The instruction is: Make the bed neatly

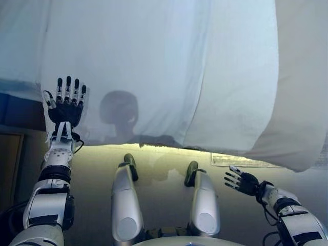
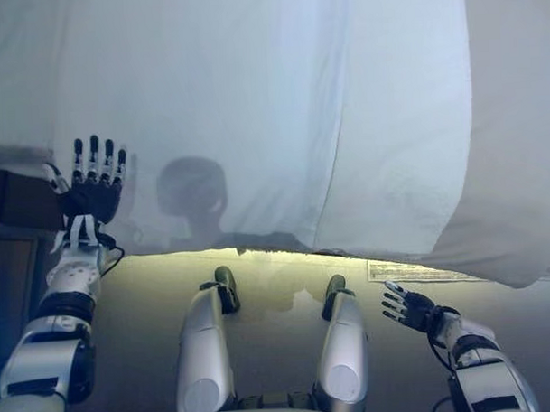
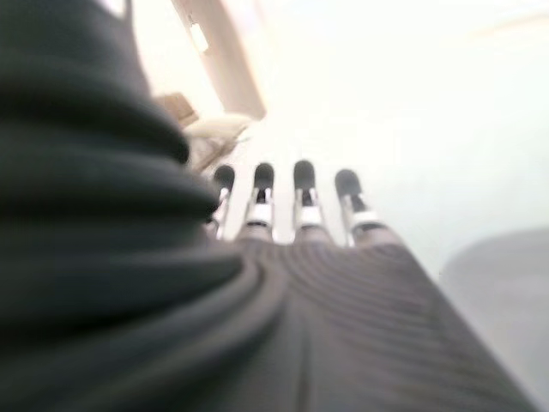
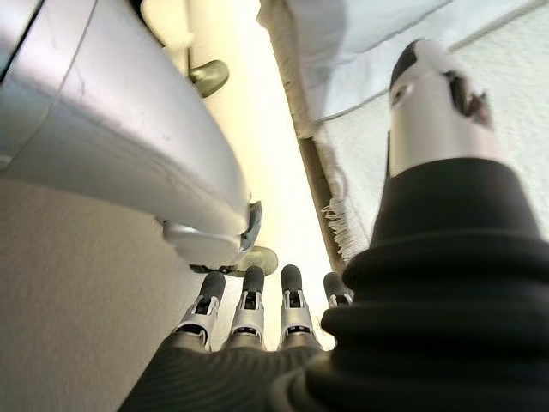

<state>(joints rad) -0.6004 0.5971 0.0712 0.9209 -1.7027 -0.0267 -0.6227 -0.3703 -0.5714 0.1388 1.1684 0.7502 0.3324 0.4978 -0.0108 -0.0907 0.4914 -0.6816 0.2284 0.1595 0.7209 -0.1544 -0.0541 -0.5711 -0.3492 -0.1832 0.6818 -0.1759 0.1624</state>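
Observation:
A white bed cover (image 1: 154,66) lies spread over the bed and hangs over its near edge, with a long fold running down its right part. My left hand (image 1: 66,105) is open, its straight fingers flat against the cover's lower left corner; the left wrist view shows the fingers (image 3: 300,193) stretched over the white cloth. My right hand (image 1: 241,181) is open and empty, low over the floor below the cover's hanging right part. In the right wrist view its fingers (image 4: 249,296) point along the floor by the bed's edge.
A dark blue strip of the bed's side (image 1: 18,110) shows left of the cover. A fringed pale blanket (image 4: 480,112) lies on the bed under the cover, its fringe hanging over the bed's edge. A flat white paper-like strip (image 1: 236,161) lies under the cover's edge.

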